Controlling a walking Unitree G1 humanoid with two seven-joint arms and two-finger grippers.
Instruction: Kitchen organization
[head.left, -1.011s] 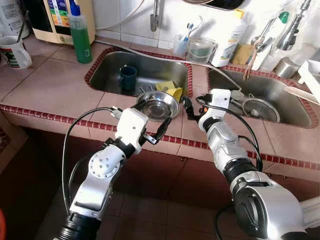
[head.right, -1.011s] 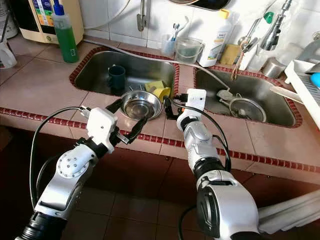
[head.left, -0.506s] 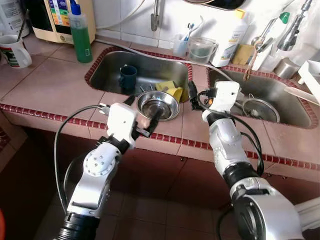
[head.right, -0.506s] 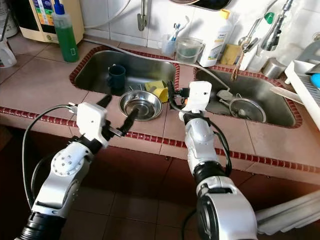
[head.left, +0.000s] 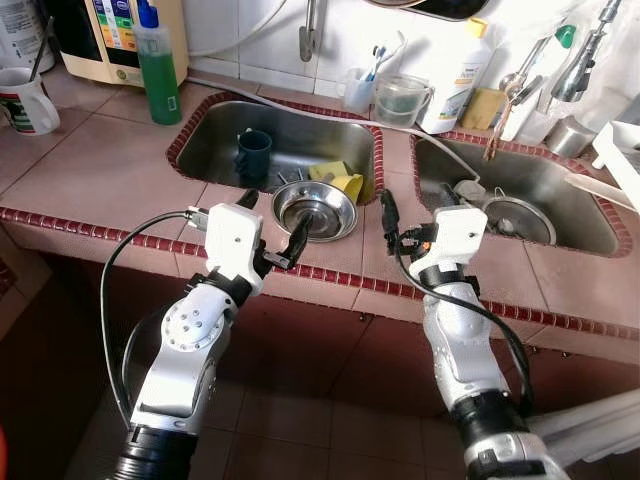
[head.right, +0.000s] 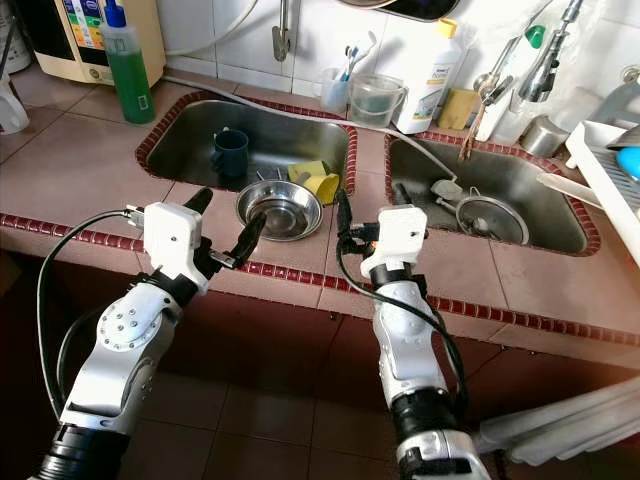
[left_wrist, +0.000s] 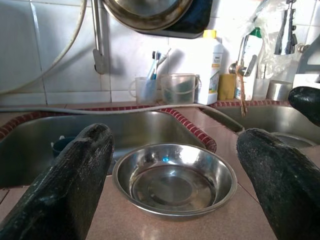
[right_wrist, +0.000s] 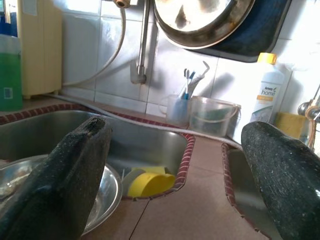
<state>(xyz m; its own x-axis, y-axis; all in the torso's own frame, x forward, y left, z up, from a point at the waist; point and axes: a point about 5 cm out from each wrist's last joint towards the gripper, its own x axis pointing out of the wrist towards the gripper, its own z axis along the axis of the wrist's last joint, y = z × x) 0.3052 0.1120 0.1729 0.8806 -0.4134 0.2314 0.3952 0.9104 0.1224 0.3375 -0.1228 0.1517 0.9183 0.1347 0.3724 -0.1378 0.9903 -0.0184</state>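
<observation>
A shiny steel bowl (head.left: 315, 210) sits empty on the tiled counter (head.left: 100, 170), at the front rim of the left sink (head.left: 215, 140). My left gripper (head.left: 272, 222) is open just short of the bowl's near-left side, not touching it. In the left wrist view the bowl (left_wrist: 175, 177) lies ahead between the two fingers (left_wrist: 75, 185). My right gripper (head.right: 371, 202) is open over the counter strip between the two sinks, to the right of the bowl, holding nothing. Its wrist view shows a yellow cup (right_wrist: 150, 182) and the bowl's edge (right_wrist: 102, 192).
The left sink holds a blue mug (head.left: 254, 155) and a yellow cup (head.left: 350, 185); a round strainer (head.left: 515, 218) lies in the right sink. A green soap bottle (head.left: 158, 65) and a white mug (head.left: 25, 100) stand back left. A dish rack (head.right: 610, 160) is at the right.
The left gripper has moved to the left, and the right gripper has risen a little. The left gripper, earlier around the bowl's near rim, now stands short of it. The bowl has stayed in place.
</observation>
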